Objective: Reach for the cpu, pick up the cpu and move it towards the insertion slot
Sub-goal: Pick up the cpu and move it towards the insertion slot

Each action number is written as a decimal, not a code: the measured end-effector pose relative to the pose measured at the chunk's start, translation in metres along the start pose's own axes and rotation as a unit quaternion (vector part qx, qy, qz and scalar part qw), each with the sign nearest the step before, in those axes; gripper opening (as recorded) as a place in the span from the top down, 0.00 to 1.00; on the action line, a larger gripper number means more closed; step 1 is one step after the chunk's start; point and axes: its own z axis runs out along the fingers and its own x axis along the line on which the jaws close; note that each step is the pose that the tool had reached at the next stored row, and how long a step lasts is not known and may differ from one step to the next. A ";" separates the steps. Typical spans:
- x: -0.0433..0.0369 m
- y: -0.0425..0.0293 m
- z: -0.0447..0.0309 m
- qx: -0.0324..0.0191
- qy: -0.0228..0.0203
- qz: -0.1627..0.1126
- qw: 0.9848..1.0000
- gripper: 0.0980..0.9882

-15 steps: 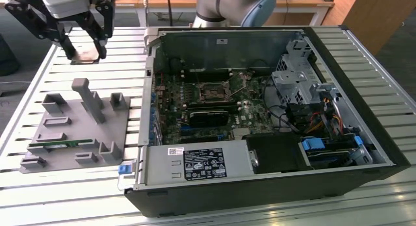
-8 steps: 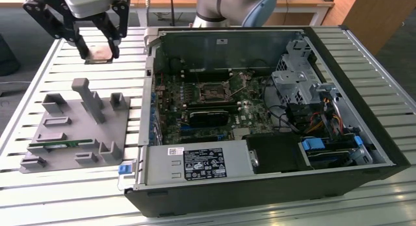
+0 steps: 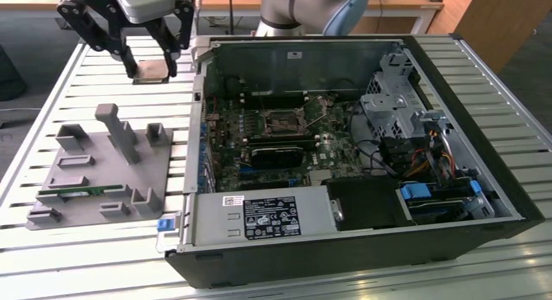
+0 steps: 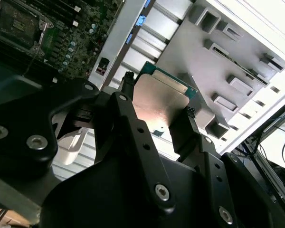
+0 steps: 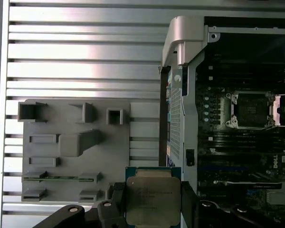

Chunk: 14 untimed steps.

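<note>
My gripper [image 3: 154,72] is shut on the cpu [image 3: 152,68], a flat square chip with a silvery top and a green rim. It hangs in the air over the slatted table, past the open case's corner on the exterior view's left. In both wrist views the cpu [image 5: 153,197] [image 4: 161,102] sits gripped by its two opposite edges between the black fingers [image 5: 115,202]. The insertion slot [image 3: 283,121] is a dark square socket with a metal frame on the green board inside the case; it also shows in both wrist views [image 5: 251,110] [image 4: 14,21].
A grey fixture plate [image 3: 95,171] with raised posts lies on the table on the exterior view's left, and a thin green memory stick [image 3: 82,192] rests in it. The open computer case [image 3: 448,138] has a tall wall, a power supply [image 3: 258,217], drive cages and cables.
</note>
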 end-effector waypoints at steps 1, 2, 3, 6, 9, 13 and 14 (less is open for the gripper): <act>-0.0028 0.0000 0.0000 0.000 0.000 0.000 1.000 0.50; -0.0055 0.0000 -0.0001 0.000 0.000 0.000 1.000 0.50; -0.0083 0.0000 0.0000 0.000 0.000 0.000 1.000 0.50; -0.0168 0.0000 -0.0001 0.000 0.000 0.000 1.000 0.50; -0.0253 0.0000 -0.0001 0.000 0.000 0.000 1.000 0.50; -0.0367 -0.0001 -0.0002 0.000 0.000 0.000 1.000 0.50; -0.0396 -0.0001 -0.0002 0.000 0.000 0.000 1.000 0.50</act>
